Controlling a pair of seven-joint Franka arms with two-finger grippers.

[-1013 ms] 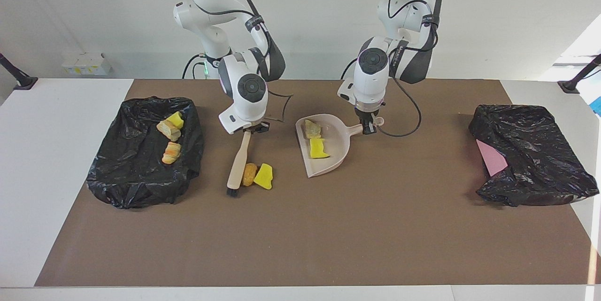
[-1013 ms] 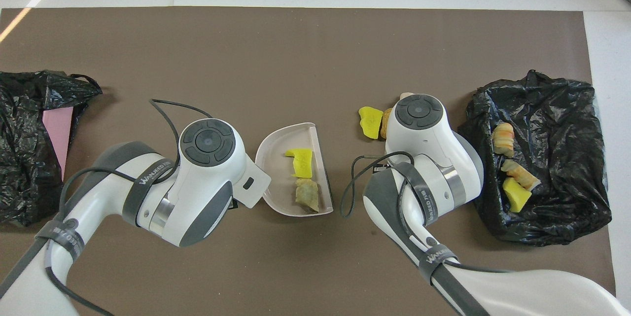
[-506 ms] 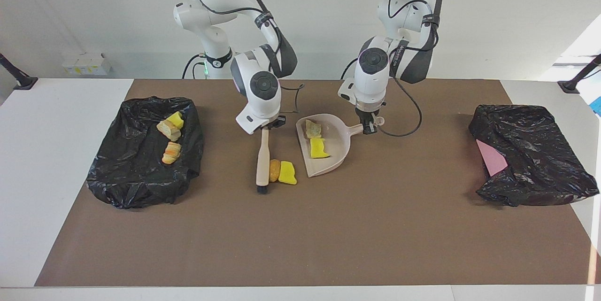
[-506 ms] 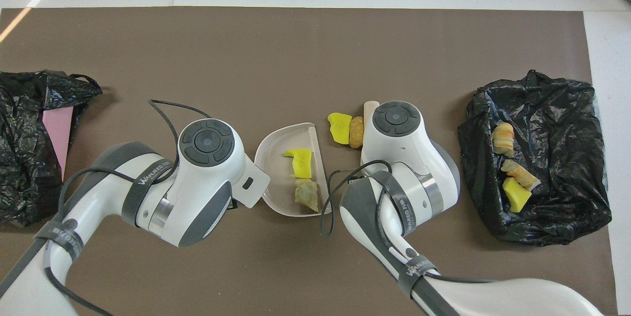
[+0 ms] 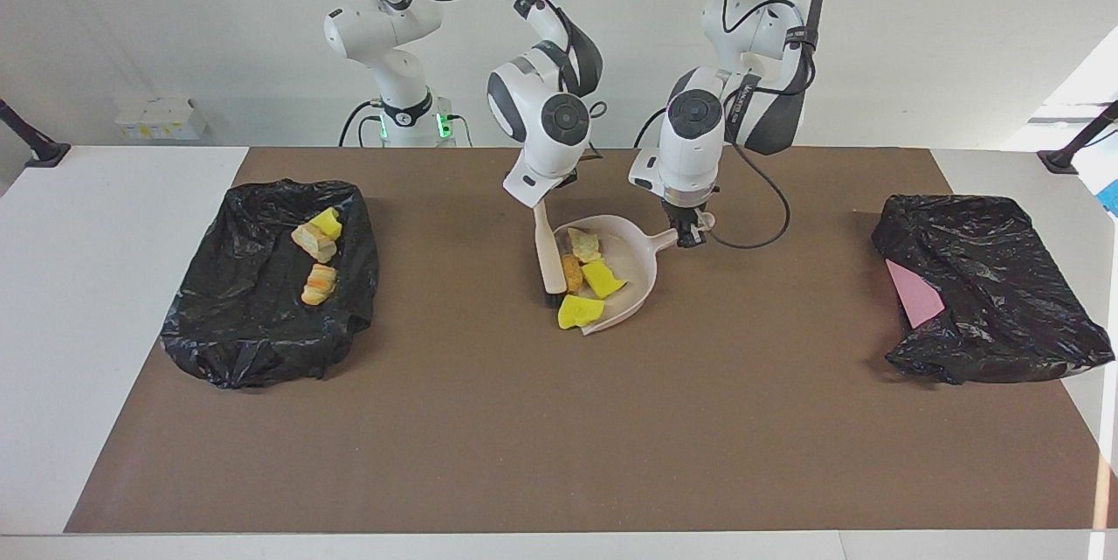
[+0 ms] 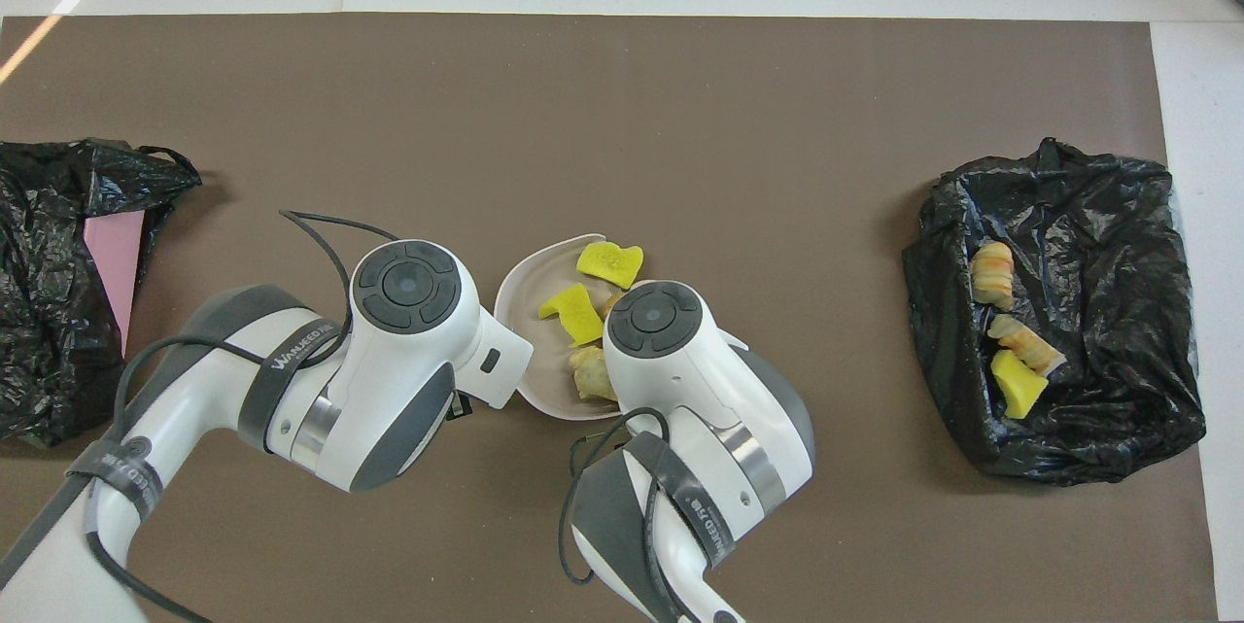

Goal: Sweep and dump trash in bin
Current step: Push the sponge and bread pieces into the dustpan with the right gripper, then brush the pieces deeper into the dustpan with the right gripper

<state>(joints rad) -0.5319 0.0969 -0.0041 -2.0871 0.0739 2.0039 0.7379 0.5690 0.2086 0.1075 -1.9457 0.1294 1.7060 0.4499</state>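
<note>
**One Scrap Teeters at the Dustpan's Lip**

The right gripper (image 5: 543, 203), clamped shut on the handle of the brush (image 5: 550, 259), holds the bristles down at the open mouth of the dustpan (image 5: 635, 267), with a brown bread-like piece (image 5: 572, 273) pressed just beside them. A tan lump (image 5: 583, 243) and a yellow chunk (image 5: 603, 278) lie inside the pan; a second yellow chunk (image 5: 580, 311) straddles its lip, half on the mat. That one looks likeliest to slip off if the pan lifts or tilts too soon. The left gripper (image 5: 690, 234) is closed on the dustpan's handle, wrist pointing straight down; the right arm reaches in from its own end, forearm slanted over the pan. Three scraps (image 5: 316, 256) already sit in the black-lined bin (image 5: 262, 315) toward the right arm's end.
</note>
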